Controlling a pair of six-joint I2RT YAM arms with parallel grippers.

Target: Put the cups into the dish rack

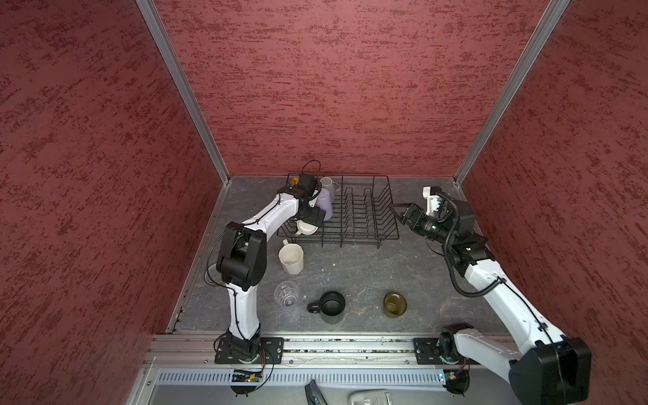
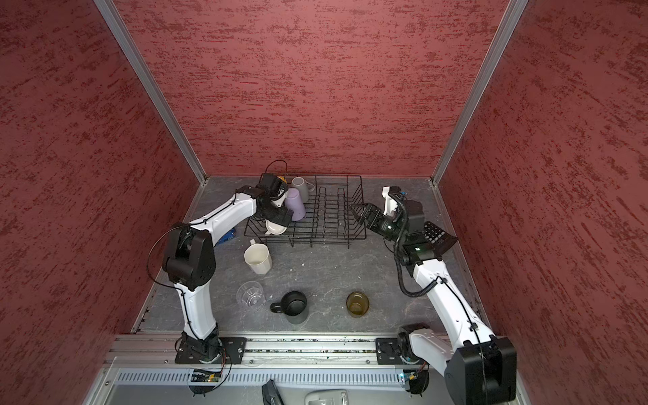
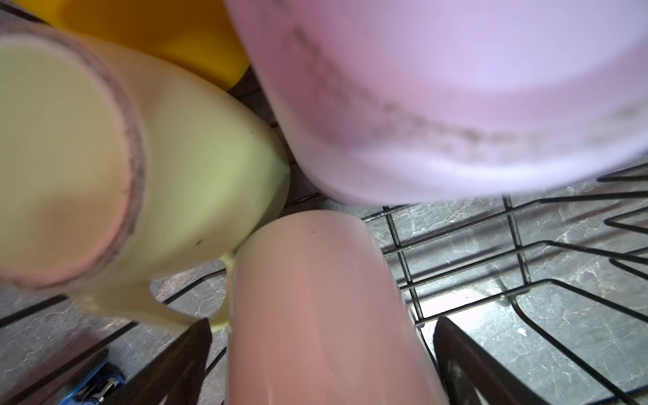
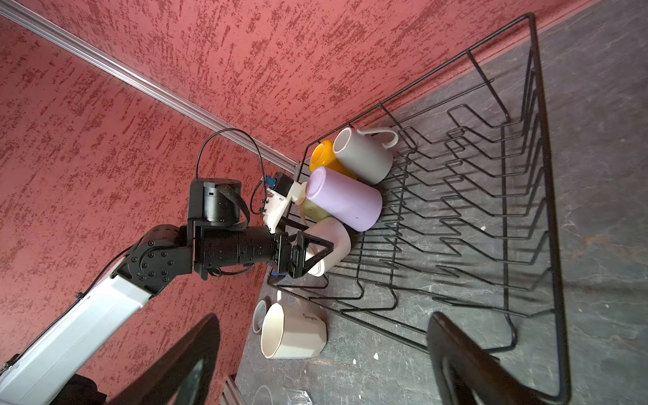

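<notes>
Red textured walls (image 1: 315,87) enclose a grey slate-patterned tabletop (image 1: 350,270), on which the dish rack (image 1: 361,214) is set close to the back wall.

Step in hand: placement of the white mug (image 4: 335,238), at the rack end nearest the left arm, is judged to be at the point of release. The left gripper (image 3: 321,324) is seen with its jaws spread wide to either side of this mug, and a narrow gap shows at each finger. The mug is carried, tilted, by the rack wires and not by the jaws. Just beyond the gripper, the pale green mug (image 3: 196,150), the lilac tumbler (image 4: 345,201), the yellow mug (image 4: 322,157) and the grey mug (image 4: 364,159) are packed together inside the rack.

The right gripper (image 1: 397,214) is held wide and empty just off the opposite end of the rack.

Next move: a straight withdrawal of the left gripper, up and clear of the wires, is called for, so that the mug is not dragged. Five cups are not yet loaded, one of them a clear glass beside the left arm. The white faceted mug (image 4: 291,336) stands just on the near side of the left gripper, outside the rack. The other clear glass (image 1: 287,294), the black mug (image 1: 331,305) and the olive-brown glass (image 1: 395,304) are well back from both grippers, towards the arm bases.

Writing: "Simple" is read in script on the white faceted mug. The keys of the black calculator (image 2: 438,238) beside the right arm are too small to be read.
</notes>
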